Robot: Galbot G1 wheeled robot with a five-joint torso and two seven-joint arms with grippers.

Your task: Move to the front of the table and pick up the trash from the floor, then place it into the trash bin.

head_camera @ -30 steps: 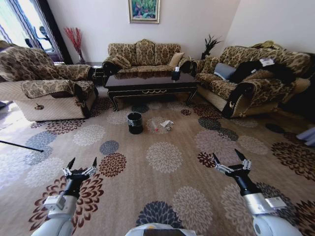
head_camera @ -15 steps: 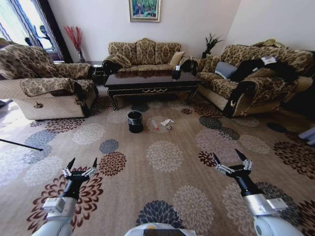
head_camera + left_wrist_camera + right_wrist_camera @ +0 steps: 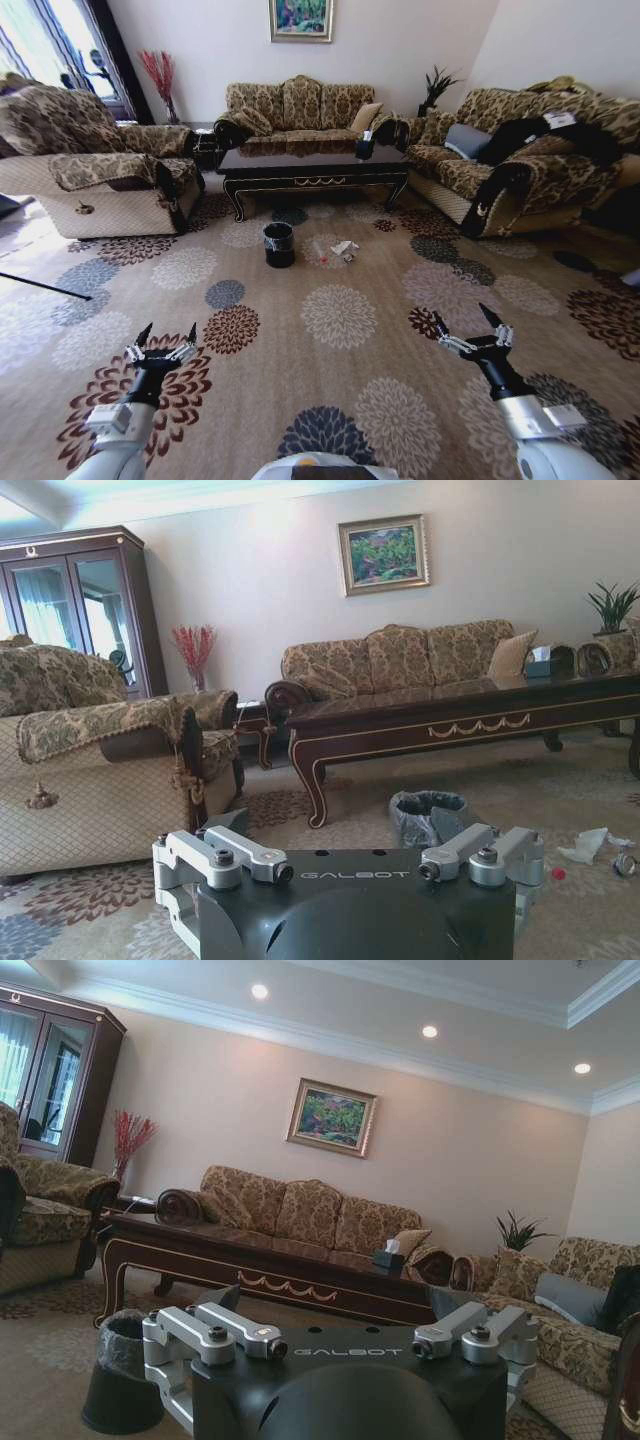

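The left gripper (image 3: 164,338) and the right gripper (image 3: 468,324) are held out level well above the carpet (image 3: 340,318), jaws spread open and holding nothing. I judge the approach step is in hand: the next move is calling for driving closer. Farther on, the trash (image 3: 343,248) is lying just beside the trash bin (image 3: 278,244), before the coffee table (image 3: 312,162). Its small pieces are hard to distinguish.

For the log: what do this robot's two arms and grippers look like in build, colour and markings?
The left gripper and the right gripper match. Each has two slim black pointed fingers on silver metal linkage bars, set on a black wrist. Behind that, the forearm shells are light grey to white, each with a small boxy module. In the wrist views, the dark housing carries pale GALBOT lettering between silver brackets with round bolts. No loose cables show.
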